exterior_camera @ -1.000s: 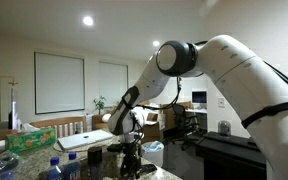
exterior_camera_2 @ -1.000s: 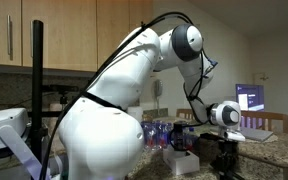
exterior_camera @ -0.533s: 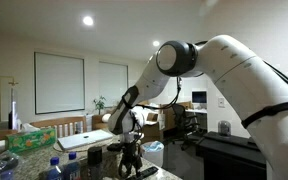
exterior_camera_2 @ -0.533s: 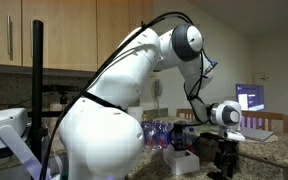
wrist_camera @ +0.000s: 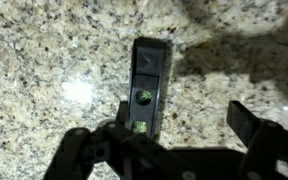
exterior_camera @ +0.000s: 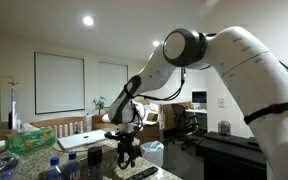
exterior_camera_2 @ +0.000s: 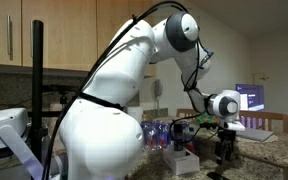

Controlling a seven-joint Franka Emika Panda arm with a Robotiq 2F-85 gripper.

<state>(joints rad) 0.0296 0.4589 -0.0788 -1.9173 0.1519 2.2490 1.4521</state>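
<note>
A slim black bar-shaped device (wrist_camera: 148, 88) with a small green spot lies flat on the speckled granite counter (wrist_camera: 54, 60) in the wrist view. My gripper (wrist_camera: 182, 128) hangs just above it, open, with nothing between the fingers. The device's near end runs under the left finger (wrist_camera: 117, 135), and the right finger (wrist_camera: 247, 120) is well clear to its side. In both exterior views the gripper (exterior_camera: 126, 153) (exterior_camera_2: 224, 152) points straight down a little above the counter. A dark flat object (exterior_camera: 144, 172) lies on the counter below it.
Water bottles (exterior_camera: 57, 166) (exterior_camera_2: 162, 133) stand close by on the counter. Behind are a patterned box (exterior_camera: 32, 138) and a laptop (exterior_camera: 84, 140). A white box (exterior_camera_2: 181, 161) sits beside the bottles, and a lit monitor (exterior_camera_2: 250, 97) stands at the back.
The jaws have opened wide and the gripper has lifted off the counter. The black device stays lying on the granite.
</note>
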